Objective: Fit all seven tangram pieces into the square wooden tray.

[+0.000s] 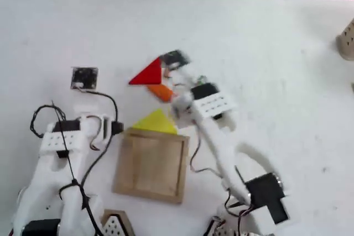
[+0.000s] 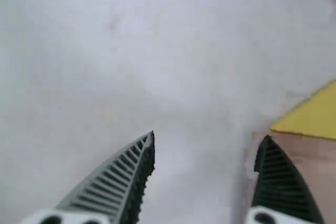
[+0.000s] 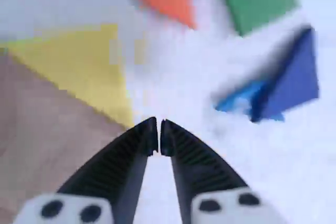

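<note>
looking down from the high view, the square wooden tray (image 1: 152,164) lies on the desk (image 1: 265,53) with its floor bare, so i judge the task barely begun. the yellow triangle (image 1: 156,122) lies against the tray's far rim, with the red triangle (image 1: 148,74) and orange piece (image 1: 161,91) just beyond it. from the left wrist view, the left pincer (image 2: 209,145) hangs released over the desk, one tip just beside the tray's corner and the yellow triangle. from the right wrist view, the right pincer (image 3: 159,135) is clenched on nothing, its tips at the yellow triangle's corner by the tray; a green square (image 3: 257,1) and blue triangle (image 3: 294,80) lie apart on the desk. the step in hand looks like getting the yellow triangle in first; next, the right pincer would need to release, straddle that piece's edge and lift it over the rim.
</note>
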Motion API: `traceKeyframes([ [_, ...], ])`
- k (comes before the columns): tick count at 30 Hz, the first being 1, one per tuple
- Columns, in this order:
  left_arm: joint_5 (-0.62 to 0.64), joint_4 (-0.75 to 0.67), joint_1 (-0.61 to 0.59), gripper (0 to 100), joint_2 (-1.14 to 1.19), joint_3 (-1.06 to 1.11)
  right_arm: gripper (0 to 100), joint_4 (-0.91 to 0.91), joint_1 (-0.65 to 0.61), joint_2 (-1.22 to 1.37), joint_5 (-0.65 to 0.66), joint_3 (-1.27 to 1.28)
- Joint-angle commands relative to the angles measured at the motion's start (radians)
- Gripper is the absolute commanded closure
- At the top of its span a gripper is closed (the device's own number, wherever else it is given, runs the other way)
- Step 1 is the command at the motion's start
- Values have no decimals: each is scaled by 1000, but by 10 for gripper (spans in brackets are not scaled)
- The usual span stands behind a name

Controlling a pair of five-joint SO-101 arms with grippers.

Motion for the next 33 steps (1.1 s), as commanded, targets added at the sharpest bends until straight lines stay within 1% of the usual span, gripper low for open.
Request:
traceKeyframes([
  [1, -15, 60, 53, 695, -5, -17, 980, -10, 97, -44, -46, 0],
  [5, -18, 146, 122, 695, -5, -26, 980, -51, 151, -45, -40, 55],
  [9, -20, 160, 133, 695, 4, -17, 980, -117, 180, -45, -40, 87],
  [12, -75, 153, 139, 697, 4, 14, 980, -137, 182, -44, -40, 89],
  [14, -78, 147, 139, 731, 4, 12, 980, -153, 183, -44, -40, 98],
  [17, -86, 132, 139, 833, 5, 15, 980, -179, 183, -44, -40, 114],
  [19, -87, 130, 139, 867, 5, 14, 980, -185, 183, -44, -40, 114],
  [22, -87, 133, 150, 852, 5, 17, 980, -185, 183, -44, -38, 114],
  [25, -87, 161, 183, 800, 5, 21, 978, -185, 183, -44, -38, 114],
  [27, -87, 178, 185, 776, 7, 23, 978, -185, 183, -44, -38, 114],
  [33, -78, 196, 176, 794, 7, 34, 978, -185, 183, -44, -38, 114],
])
